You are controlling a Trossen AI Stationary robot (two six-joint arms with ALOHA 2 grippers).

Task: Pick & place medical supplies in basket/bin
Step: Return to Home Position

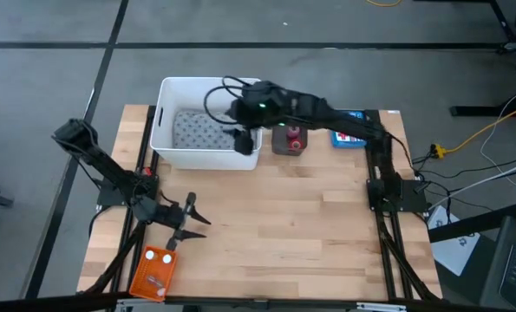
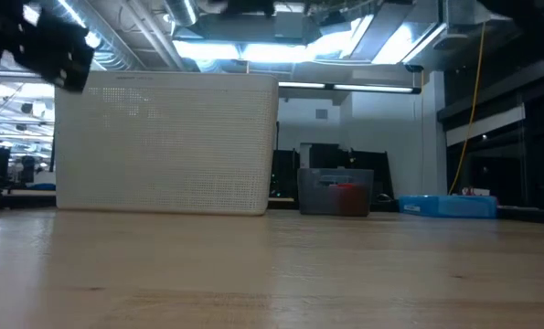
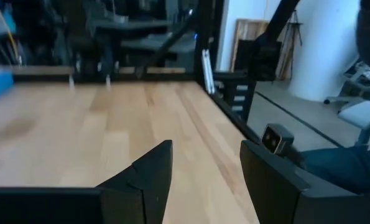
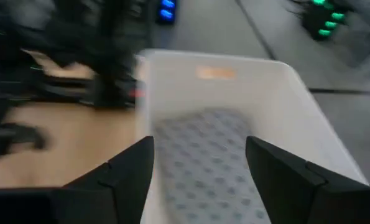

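The orange basket (image 1: 153, 271) lies flat near the table's near left corner with tiny pale pieces (image 1: 160, 257) on it. A grey dotted cloth (image 1: 197, 130) (image 4: 203, 165) lies on the floor of a white tub (image 1: 166, 149) (image 2: 166, 142). The red block (image 1: 295, 141) (image 2: 346, 196) sits in a small grey container (image 1: 281, 143) right of the tub. My right gripper (image 1: 243, 141) (image 4: 200, 162) hovers open and empty over the tub's right end. My left gripper (image 1: 192, 221) (image 3: 206, 168) waits open above the table, beyond the basket. A pink roll shows in the small grey container.
A blue box (image 1: 349, 139) (image 2: 447, 206) lies at the far right of the table, under the right arm. Bare wood spreads over the middle and near right of the table (image 1: 310, 234). The tub's walls stand high around the cloth.
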